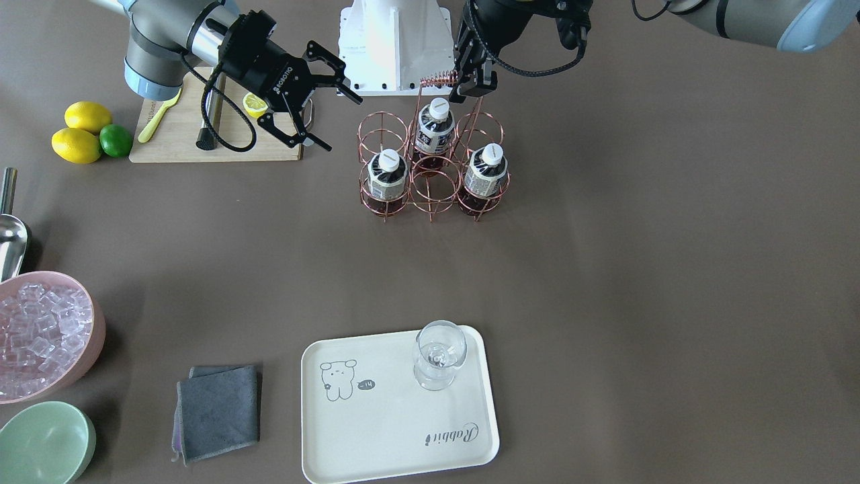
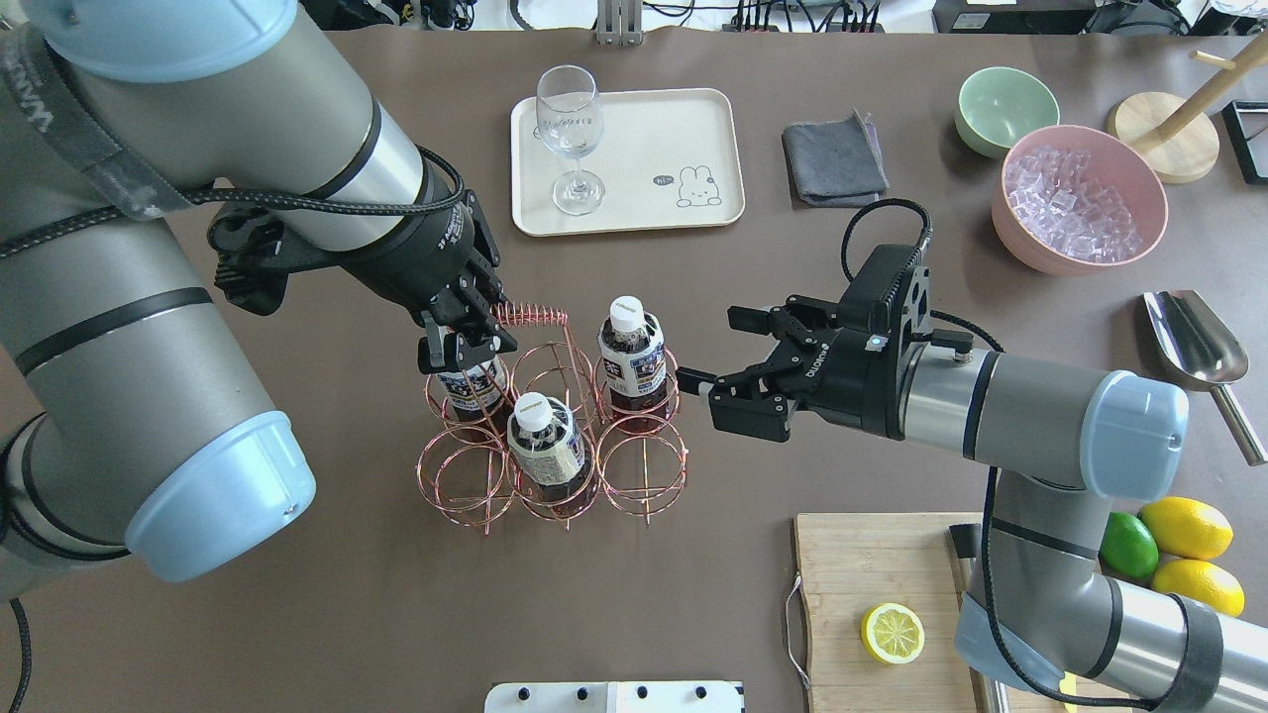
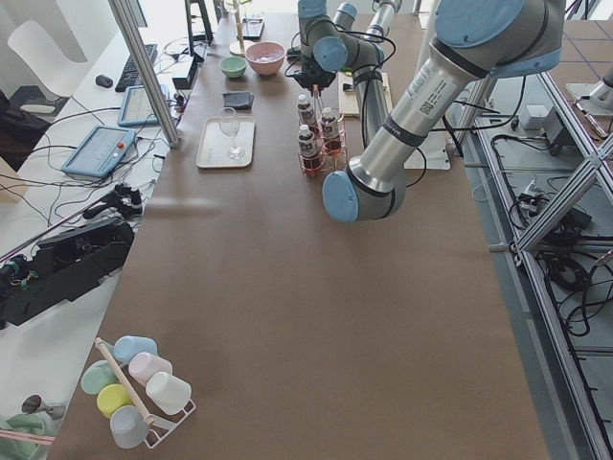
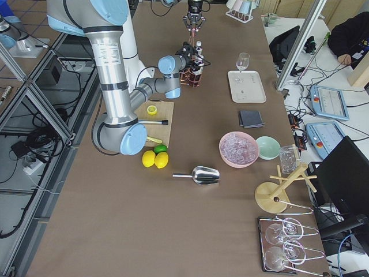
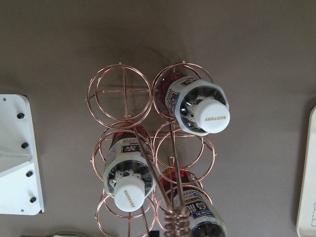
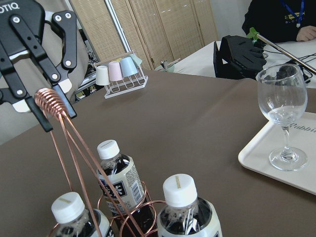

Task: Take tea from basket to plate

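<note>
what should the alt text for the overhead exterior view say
The left gripper pinches the coiled handle of a wire basket holding three tea bottles, while the open right gripper sits beside the nearest bottle. Beyond them, a cream tray carries a wine glass.

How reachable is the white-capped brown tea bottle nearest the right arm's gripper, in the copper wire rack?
Probably yes: the open right gripper faces that bottle side-on with nothing between; the copper wire rack rings only its lower half.
</note>
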Controlling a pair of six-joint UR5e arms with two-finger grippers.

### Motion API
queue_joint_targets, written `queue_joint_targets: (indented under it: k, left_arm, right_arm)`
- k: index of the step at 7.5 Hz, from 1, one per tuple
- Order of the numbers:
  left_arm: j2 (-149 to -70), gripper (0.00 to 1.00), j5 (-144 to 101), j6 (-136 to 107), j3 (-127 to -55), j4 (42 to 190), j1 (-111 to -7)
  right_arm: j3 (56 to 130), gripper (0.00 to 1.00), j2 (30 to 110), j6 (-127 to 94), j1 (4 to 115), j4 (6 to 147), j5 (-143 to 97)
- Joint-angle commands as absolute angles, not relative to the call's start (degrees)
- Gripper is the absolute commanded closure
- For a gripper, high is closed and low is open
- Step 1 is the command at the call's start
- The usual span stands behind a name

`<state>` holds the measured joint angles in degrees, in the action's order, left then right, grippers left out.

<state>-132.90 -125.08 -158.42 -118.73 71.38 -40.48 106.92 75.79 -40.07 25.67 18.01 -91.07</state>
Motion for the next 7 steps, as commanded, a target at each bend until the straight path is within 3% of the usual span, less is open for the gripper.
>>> queue_joint_targets:
  k: [1, 7]
  left_arm:
    - [-132.7, 1.0, -125.1, -158.3, -118.7, 71.4, -40.5]
    - [-133.0, 1.0, -125.4, -158.9, -118.4, 71.4, -40.2]
  right_arm:
    - [105.6, 0.18, 75.3, -38.1, 25.3, 18.3, -88.1]
    - [103.3, 0.22, 69.4, -37.2, 21.0, 22.5, -79.9]
